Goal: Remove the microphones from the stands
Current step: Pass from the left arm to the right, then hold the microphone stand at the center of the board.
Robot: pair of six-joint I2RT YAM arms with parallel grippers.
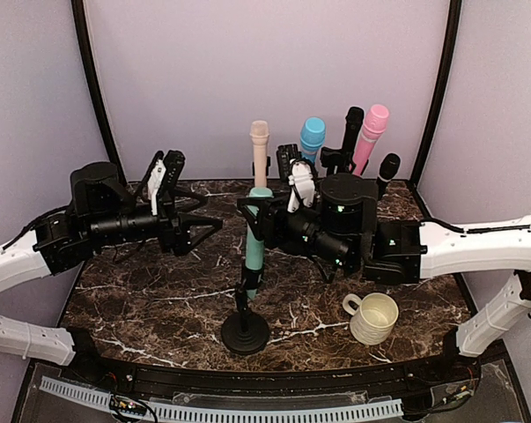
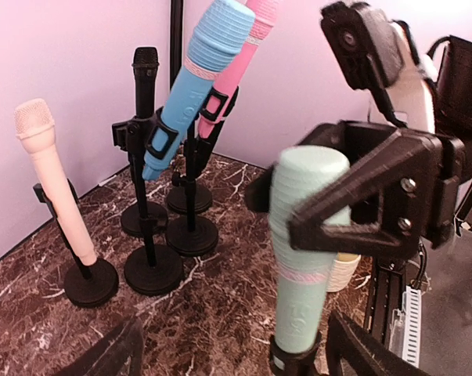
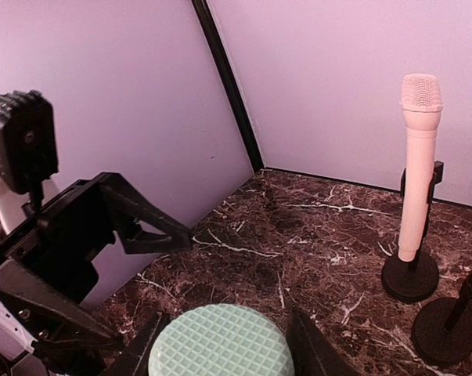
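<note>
A mint-green microphone (image 1: pixel 254 251) stands upright in the clip of a black round-based stand (image 1: pixel 245 333) at the front middle of the table. My right gripper (image 1: pixel 258 207) is closed around its grille head; in the right wrist view the head (image 3: pixel 220 346) fills the gap between both fingers (image 3: pixel 310 345). My left gripper (image 1: pixel 214 225) is open, level with the microphone and just left of it. In the left wrist view the microphone (image 2: pixel 302 274) rises between and beyond my open fingertips (image 2: pixel 359 352), with the right gripper (image 2: pixel 353 205) clamped on its head.
Several more microphones on stands stand along the back: cream (image 1: pixel 260 154), blue (image 1: pixel 312 138), black (image 1: pixel 351 123), pink (image 1: pixel 371 132) and a small black one (image 1: pixel 387 167). A cream mug (image 1: pixel 373 317) sits front right. Purple walls enclose the table.
</note>
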